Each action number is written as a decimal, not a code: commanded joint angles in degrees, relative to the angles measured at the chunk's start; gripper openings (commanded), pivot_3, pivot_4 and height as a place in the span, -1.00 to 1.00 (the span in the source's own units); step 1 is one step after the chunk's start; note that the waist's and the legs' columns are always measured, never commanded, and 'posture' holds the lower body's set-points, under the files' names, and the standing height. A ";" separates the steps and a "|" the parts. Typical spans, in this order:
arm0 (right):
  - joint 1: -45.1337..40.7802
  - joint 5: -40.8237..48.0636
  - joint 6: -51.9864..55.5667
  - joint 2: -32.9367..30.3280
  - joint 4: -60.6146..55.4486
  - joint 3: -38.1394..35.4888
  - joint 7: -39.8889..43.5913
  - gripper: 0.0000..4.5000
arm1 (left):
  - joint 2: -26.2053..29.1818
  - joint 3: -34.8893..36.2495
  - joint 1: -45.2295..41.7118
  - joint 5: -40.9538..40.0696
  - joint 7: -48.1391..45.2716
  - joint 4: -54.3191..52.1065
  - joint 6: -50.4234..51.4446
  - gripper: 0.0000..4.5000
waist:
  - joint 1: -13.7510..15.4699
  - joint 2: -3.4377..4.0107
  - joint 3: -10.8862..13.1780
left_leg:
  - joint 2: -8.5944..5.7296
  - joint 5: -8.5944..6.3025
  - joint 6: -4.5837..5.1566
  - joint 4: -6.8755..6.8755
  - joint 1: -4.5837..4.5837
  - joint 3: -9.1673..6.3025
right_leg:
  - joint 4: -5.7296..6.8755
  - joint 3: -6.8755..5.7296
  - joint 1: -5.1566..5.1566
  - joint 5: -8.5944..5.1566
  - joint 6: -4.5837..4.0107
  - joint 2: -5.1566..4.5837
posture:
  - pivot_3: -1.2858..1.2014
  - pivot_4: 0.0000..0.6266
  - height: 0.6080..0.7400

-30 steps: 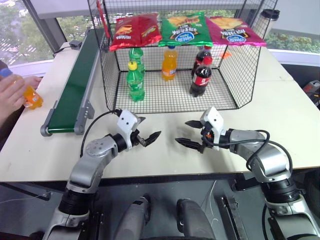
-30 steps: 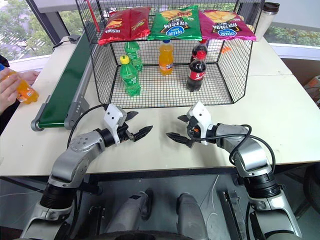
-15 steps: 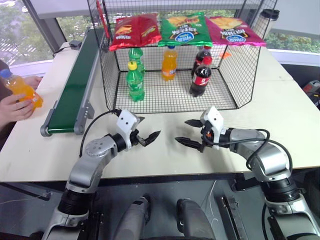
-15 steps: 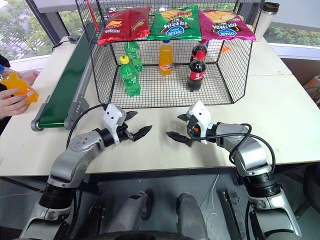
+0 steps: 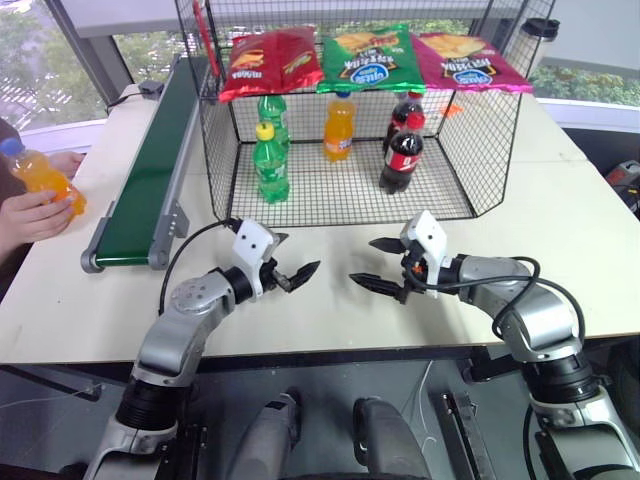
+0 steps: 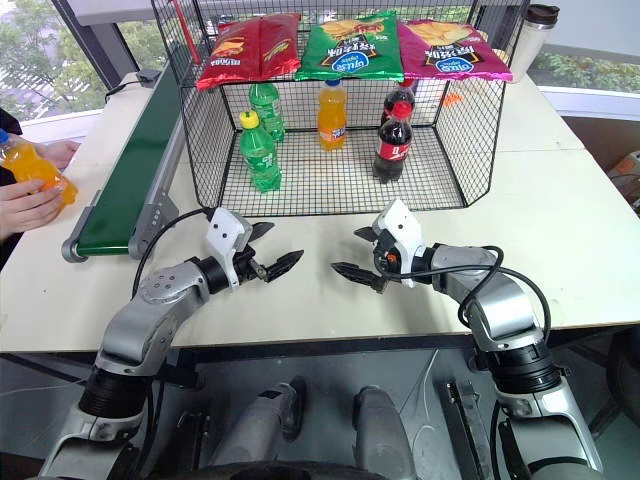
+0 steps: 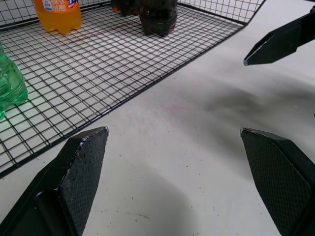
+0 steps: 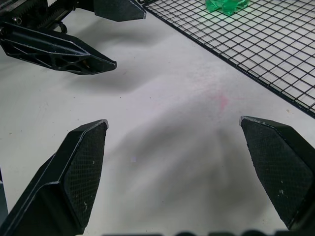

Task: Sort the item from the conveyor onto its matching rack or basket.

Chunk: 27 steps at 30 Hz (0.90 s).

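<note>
Orange soda bottle (image 5: 40,177) at left edge, in a person's hand (image 5: 35,212), beside conveyor (image 5: 150,175). Left tool (image 5: 297,270) and right tool (image 5: 372,265) spread wide, empty; wait until bottle rides belt.

**Both arms forward, tools open**

The left tool (image 5: 297,266) and right tool (image 5: 374,265) hang low over the bench (image 5: 330,310), tips turned inward toward each other and a little apart. Each tool's two black fingers are spread wide and empty; both forearms are bent in from the sides

Three snack bags (image 5: 365,58), lidded cup (image 6: 530,30)
</note>
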 commanded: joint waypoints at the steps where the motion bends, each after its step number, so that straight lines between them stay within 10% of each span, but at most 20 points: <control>1: -0.96 1.01 -0.32 -0.12 -2.44 -0.26 0.43 0.97 | 0.34 0.46 0.09 -0.55 -0.15 -2.48 -0.27 1.00 | 0.00 0.00 0.00 | 0.00 0.00 0.00 0.00 0.00 0.00 | 0.00 0.00 0.00 0.00 0.00 0.00 | 0.03 -0.52 0.97; 27: -0.76 1.08 -0.24 -0.22 -2.72 -0.29 0.35 0.97 | 0.42 0.21 0.00 -0.35 -0.07 -2.28 -0.33 1.00 | 0.00 0.00 0.00 | 0.00 0.00 0.00 0.00 0.00 -0.01 | -0.01 0.00 0.00 -0.01 0.00 0.00 | 0.03 -0.52 0.97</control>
